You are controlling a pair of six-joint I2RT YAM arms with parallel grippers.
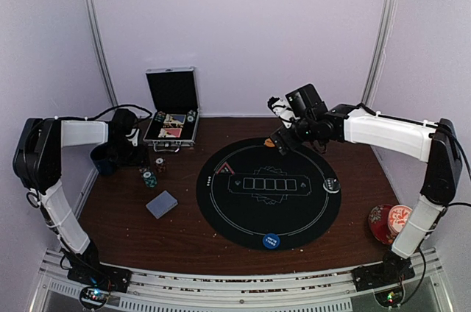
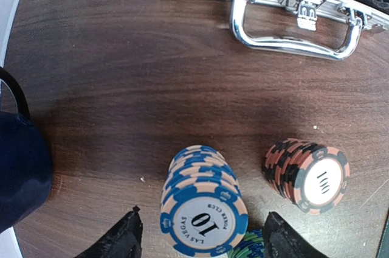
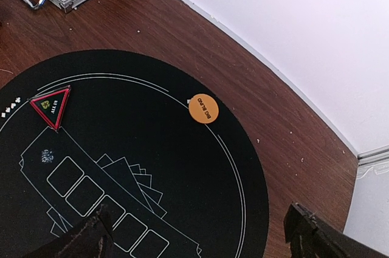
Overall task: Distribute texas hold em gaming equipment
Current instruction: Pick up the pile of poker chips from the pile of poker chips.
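Observation:
A stack of blue-and-cream poker chips stands on the wooden table, with a red-and-black stack to its right and a green stack just in front of it. My left gripper straddles the blue stack, open, with a gap on each side. The chip stacks sit left of the black mat. On the mat lie a red triangle marker, an orange disc and a blue disc. Grey-blue cards lie beside the mat. My right gripper hovers open over the mat's far edge, holding nothing.
An open aluminium case stands at the back left, its handle just beyond the chips. A dark blue object sits left of my left gripper. A red floral cup and saucer are at the front right.

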